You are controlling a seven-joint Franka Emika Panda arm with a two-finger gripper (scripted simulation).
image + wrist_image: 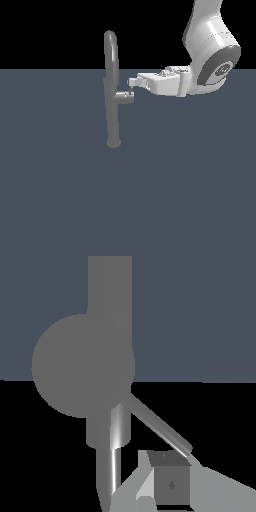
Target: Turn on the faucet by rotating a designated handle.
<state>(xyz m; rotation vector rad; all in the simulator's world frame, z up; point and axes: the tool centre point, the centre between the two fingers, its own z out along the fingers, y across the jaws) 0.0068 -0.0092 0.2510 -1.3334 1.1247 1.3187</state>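
Standing on a flat slate-blue floor point(60, 200), the faucet point(112, 95) is a slim matte grey pipe with an arched top and small round base. Its handle point(126, 96), a stubby cylinder with a thin rod, juts toward the exterior view's right. The white gripper point(131, 85) meets the rod tip; whether its fingers pinch it cannot be told.

Distant side view; wrist close on faucet point(84, 363).

handle point(159, 428) lever slants beside gripper fingertip point(170, 483) | faucet point(110, 286) pipe behind
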